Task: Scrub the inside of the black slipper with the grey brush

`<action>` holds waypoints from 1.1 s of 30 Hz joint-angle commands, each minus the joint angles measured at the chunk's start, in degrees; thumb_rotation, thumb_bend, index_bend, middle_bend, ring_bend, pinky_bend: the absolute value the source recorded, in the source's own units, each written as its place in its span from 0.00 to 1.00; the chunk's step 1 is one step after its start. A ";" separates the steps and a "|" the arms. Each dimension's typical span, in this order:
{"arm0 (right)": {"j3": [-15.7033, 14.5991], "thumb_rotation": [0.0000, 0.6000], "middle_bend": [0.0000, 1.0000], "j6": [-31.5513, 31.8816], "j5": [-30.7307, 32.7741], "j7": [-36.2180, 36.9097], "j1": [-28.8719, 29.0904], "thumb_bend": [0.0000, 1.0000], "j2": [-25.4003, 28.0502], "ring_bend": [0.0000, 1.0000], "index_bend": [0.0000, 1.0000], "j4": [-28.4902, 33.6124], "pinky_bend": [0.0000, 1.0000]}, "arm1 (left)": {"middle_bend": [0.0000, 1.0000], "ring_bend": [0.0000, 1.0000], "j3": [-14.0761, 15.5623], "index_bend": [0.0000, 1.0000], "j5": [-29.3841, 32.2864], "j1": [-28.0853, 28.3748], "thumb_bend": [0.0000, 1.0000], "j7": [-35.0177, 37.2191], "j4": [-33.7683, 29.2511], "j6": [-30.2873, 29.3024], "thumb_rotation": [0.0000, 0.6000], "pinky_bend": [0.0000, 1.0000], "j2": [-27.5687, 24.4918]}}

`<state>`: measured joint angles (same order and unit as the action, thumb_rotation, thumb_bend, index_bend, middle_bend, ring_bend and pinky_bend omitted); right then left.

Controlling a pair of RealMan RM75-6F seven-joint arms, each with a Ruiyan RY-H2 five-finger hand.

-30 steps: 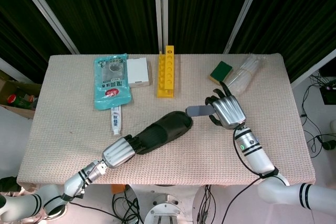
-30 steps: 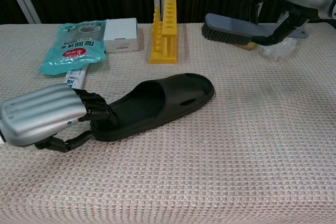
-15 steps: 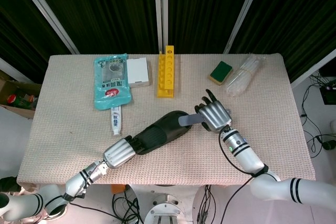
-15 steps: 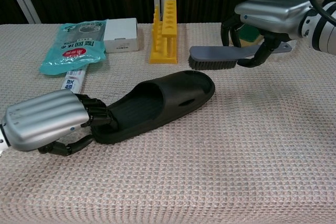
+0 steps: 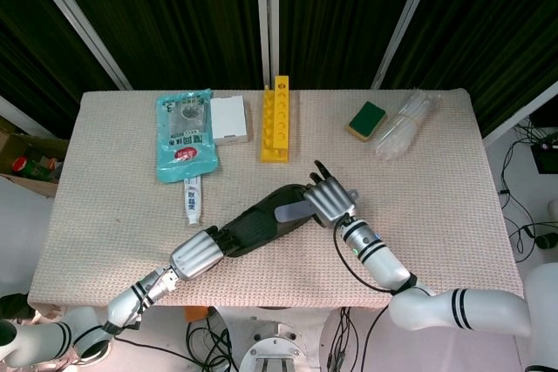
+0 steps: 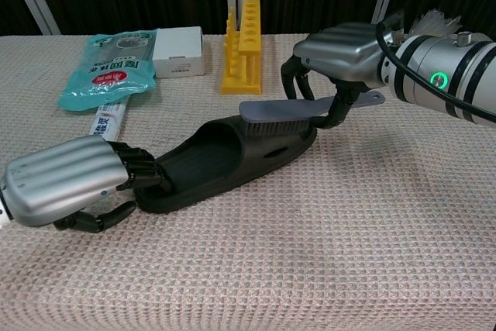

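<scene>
The black slipper (image 5: 261, 219) (image 6: 225, 156) lies on the cloth, toe to the right. My left hand (image 5: 199, 253) (image 6: 70, 184) grips its heel end, fingers over the rim. My right hand (image 5: 326, 200) (image 6: 341, 56) holds the grey brush (image 5: 292, 210) (image 6: 291, 112) by its handle. The brush head, bristles down, sits over the slipper's toe strap at the opening; I cannot tell if the bristles touch.
A yellow block rack (image 5: 276, 118) (image 6: 242, 49), white box (image 5: 229, 119) (image 6: 179, 50), teal pouch (image 5: 185, 134) (image 6: 110, 67) and toothpaste tube (image 5: 192, 197) lie at the back left. A green sponge (image 5: 367, 119) and clear plastic bag (image 5: 405, 122) lie back right.
My right hand carried the brush left and down, from above the table near the sponge to just over the slipper's toe. The left hand kept its grip on the heel.
</scene>
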<state>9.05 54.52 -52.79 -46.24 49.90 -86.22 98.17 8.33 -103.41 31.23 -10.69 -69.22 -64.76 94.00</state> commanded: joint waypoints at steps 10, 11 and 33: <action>-0.07 1.00 0.70 0.58 -0.70 1.84 2.48 0.36 -4.86 0.19 0.72 -2.88 0.00 | 0.35 0.28 0.42 0.30 0.34 0.16 0.59 0.64 0.47 -0.19 1.00 0.41 0.06; -0.01 1.00 0.70 0.77 -0.98 1.91 2.66 0.36 -5.27 0.19 0.72 -2.84 0.00 | 0.35 0.28 0.41 0.30 0.35 0.16 0.59 0.62 0.46 -0.27 1.00 0.41 0.02; -1.38 1.00 0.70 2.28 0.86 2.12 2.81 0.36 -2.65 0.19 0.73 -2.83 0.00 | 0.35 0.28 0.69 0.30 0.83 0.36 0.59 0.62 -0.05 -0.52 1.00 0.41 -0.34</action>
<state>7.64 57.01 -51.93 -44.10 52.39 -88.40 95.53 9.03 -102.61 31.61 -10.08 -69.23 -65.24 93.69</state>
